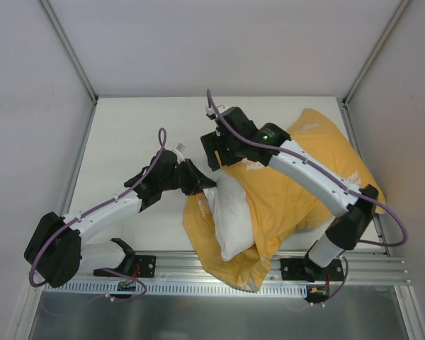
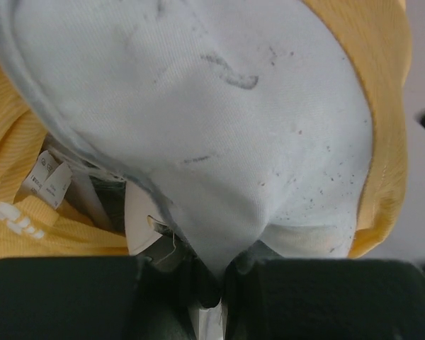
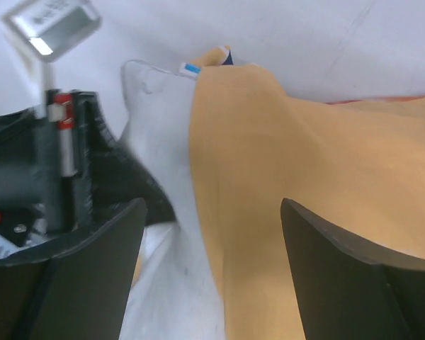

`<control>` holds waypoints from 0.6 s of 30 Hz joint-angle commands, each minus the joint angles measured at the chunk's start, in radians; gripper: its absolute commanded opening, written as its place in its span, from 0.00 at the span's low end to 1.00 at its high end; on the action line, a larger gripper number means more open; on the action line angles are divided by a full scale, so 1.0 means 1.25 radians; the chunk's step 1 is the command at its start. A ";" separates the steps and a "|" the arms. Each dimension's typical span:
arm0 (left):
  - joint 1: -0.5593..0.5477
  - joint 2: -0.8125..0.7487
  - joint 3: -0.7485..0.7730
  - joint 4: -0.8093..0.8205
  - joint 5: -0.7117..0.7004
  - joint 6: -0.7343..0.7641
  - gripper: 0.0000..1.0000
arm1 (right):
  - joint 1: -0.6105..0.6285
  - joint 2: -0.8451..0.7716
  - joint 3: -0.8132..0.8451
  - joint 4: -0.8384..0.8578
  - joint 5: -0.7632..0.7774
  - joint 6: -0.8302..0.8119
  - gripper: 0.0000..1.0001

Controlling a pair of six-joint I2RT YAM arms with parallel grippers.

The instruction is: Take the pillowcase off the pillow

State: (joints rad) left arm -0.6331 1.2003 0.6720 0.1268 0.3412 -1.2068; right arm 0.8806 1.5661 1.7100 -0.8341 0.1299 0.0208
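The mustard-yellow pillowcase (image 1: 304, 177) lies crumpled across the table's right half, down to the front rail. The white pillow (image 1: 230, 216) sticks out of its open left end. My left gripper (image 1: 197, 178) is shut on a corner of the pillow (image 2: 219, 177); yellow cloth (image 2: 14, 191) and a care tag (image 2: 48, 178) frame it. My right gripper (image 1: 216, 152) is open just above the pillowcase's upper edge. In the right wrist view its fingers (image 3: 99, 248) straddle the yellow fabric (image 3: 283, 170) and a strip of white pillow (image 3: 166, 283).
The left arm's black wrist (image 3: 49, 163) sits close beside my right gripper. A metal rail (image 1: 198, 265) runs along the table's near edge. Walls and frame posts (image 1: 71, 49) close in the left, back and right.
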 commanded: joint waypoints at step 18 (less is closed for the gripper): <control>0.034 -0.147 0.016 -0.083 0.025 0.077 0.00 | -0.187 -0.059 -0.135 0.051 -0.089 0.035 0.20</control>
State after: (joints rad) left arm -0.6228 1.0630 0.6724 0.0711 0.3489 -1.1347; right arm 0.7254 1.5368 1.5700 -0.7517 -0.0666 0.0826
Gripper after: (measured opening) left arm 0.077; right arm 0.178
